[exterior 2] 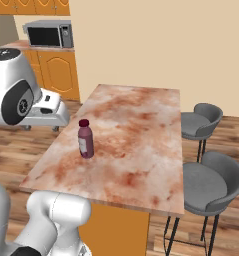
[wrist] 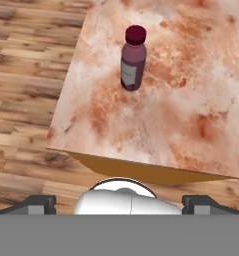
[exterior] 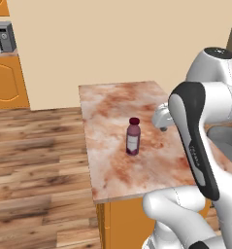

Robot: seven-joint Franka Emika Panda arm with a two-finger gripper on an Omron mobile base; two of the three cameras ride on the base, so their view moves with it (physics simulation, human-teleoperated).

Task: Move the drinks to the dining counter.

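with the bottle (wrist: 133, 60) upright on the marbled worktop (wrist: 191, 110) at upper centre, the wide-open, empty tool (wrist: 119, 202) should back away without clipping it.

One bottle (exterior: 133, 136) on one counter (exterior: 112, 102), centre of frame. Two stools (exterior 2: 211, 181), right side. One microwave (exterior 2: 49, 34), upper left.

No legible text, brand or number appears; the pale label on the bottle (wrist: 133, 59) is too blurred to read.
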